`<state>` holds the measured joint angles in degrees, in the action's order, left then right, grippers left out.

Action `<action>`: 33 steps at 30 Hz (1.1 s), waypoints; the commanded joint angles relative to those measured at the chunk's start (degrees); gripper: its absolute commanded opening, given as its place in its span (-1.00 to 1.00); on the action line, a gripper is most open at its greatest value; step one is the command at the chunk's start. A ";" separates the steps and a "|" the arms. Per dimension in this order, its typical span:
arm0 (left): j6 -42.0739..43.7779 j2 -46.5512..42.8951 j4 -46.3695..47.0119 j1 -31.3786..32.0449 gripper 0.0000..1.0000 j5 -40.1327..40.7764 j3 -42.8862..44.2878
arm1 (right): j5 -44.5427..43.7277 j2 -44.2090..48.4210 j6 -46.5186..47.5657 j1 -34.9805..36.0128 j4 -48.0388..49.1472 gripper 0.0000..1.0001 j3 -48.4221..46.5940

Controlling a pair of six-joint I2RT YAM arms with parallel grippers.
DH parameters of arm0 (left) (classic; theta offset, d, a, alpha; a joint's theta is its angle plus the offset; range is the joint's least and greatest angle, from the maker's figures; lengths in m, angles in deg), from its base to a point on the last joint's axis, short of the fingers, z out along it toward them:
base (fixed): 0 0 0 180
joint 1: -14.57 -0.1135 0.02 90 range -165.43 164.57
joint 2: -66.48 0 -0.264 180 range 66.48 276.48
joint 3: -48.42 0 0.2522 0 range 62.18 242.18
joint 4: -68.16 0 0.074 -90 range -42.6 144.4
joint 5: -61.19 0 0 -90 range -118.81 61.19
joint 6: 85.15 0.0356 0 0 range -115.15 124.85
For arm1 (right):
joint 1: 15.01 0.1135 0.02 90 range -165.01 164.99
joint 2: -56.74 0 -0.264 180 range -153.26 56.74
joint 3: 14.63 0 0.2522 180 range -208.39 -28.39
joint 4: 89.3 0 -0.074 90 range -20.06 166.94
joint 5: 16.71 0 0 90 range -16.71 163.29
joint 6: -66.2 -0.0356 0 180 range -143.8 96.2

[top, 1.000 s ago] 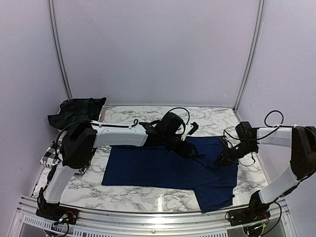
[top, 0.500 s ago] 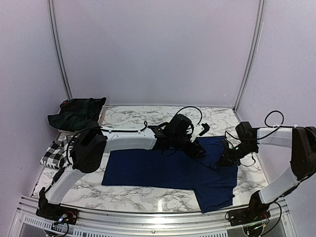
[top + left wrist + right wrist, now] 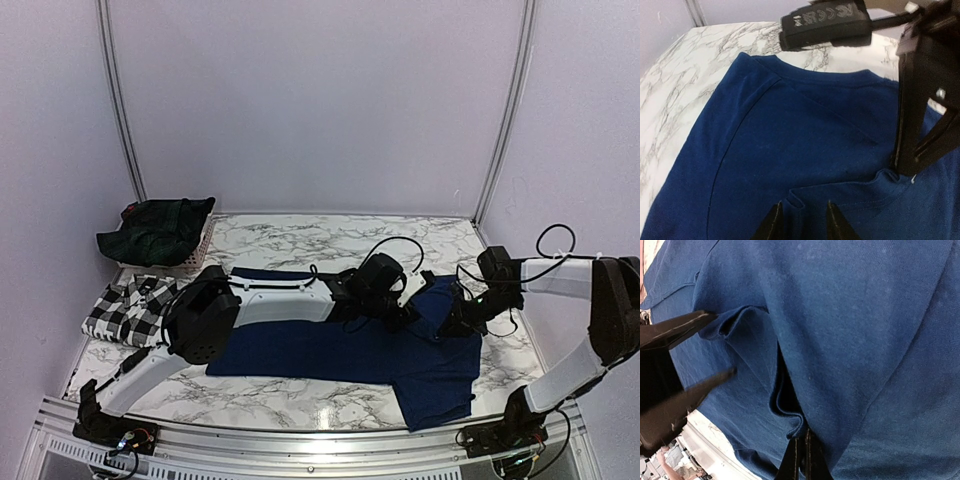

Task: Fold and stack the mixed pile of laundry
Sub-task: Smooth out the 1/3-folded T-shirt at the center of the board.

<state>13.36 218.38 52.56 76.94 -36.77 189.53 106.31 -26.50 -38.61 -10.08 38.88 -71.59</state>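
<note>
The navy T-shirt (image 3: 340, 350) lies spread on the bench (image 3: 300, 235) and serves as the reference for all positions. My right gripper (image 3: 801, 455) is closed on a raised pleat of its cloth at the right-hand edge. My left gripper (image 3: 803, 222) stands just beside it, toward the hem. Its jaws are apart and straddle a small lifted fold, with no grip confirmed. No fold of the T-shirt is completed: the body is flat and one sleeve extends at its near right corner. The black-and-white check shirt (image 3: 125, 305) lies unfolded to the left of the T-shirt. The dark plaid garment (image 3: 155, 230) sits bunched in a basket (image 3: 200, 250) beyond its far left corner. No stack exists. I judge the task to be at an early stage, with all three garments left to fold and stack.
</note>
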 commanded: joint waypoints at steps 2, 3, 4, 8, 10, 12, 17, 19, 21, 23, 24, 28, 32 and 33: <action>1.87 0.47 -0.50 -0.10 -0.81 2.21 0.96 | -0.41 1.94 -0.76 0.40 -0.01 -1.00 -0.31; 2.12 0.17 -0.46 -0.14 -0.95 2.20 0.97 | -0.41 2.01 -0.67 0.43 -0.12 -1.00 -0.42; 2.45 -0.16 -0.52 -0.14 -1.00 1.98 0.90 | -0.33 2.12 -0.73 0.43 -0.22 -1.00 -0.40; 4.25 -4.39 0.47 -0.14 -1.00 1.10 -2.41 | -0.11 4.26 -1.12 0.43 -0.32 -1.00 -0.81; 5.59 -8.08 3.61 -0.19 -1.00 0.62 -7.38 | -0.05 5.46 -1.19 0.43 -0.78 -1.00 -1.00; 6.87 -11.69 7.44 -0.50 -1.00 0.08 -13.18 | 0.11 6.43 -1.03 0.43 -1.56 -1.00 -0.89; 9.85 -17.65 11.17 -1.20 -1.00 -4.56 -23.51 | -0.29 8.98 -1.20 0.43 -3.16 -1.00 1.04; 10.51 -18.80 11.77 -1.20 -1.00 -6.61 -25.67 | -0.87 9.55 -1.36 0.43 -3.57 -1.00 1.89; 10.81 -19.80 12.09 -1.20 -1.00 -8.53 -27.61 | -1.23 10.20 -1.74 0.42 -3.71 -1.00 2.72; 11.24 -20.70 12.30 -1.20 -1.00 -10.17 -29.71 | -1.58 10.66 -1.96 0.43 -3.92 -1.00 3.14; 11.52 -21.14 12.35 -1.20 -1.00 -10.76 -30.85 | -1.63 10.79 -2.08 0.41 -4.09 -1.00 3.40; 12.20 -21.77 12.39 -1.20 -1.00 -10.61 -33.47 | -1.30 11.36 -2.24 0.43 -3.93 -1.00 4.34; 13.10 -21.48 11.25 -1.20 -0.92 -7.84 -33.65 | 0.33 10.81 -2.19 0.48 -3.60 -1.00 5.12; 13.45 -21.51 10.40 -1.24 -0.85 -7.43 -33.50 | 1.28 10.68 -2.00 0.46 -3.73 -0.96 5.10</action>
<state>24.95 198.62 63.44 76.06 -45.54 155.70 105.80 -16.29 -40.29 -10.08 35.86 -67.02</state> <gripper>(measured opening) 0.025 0.004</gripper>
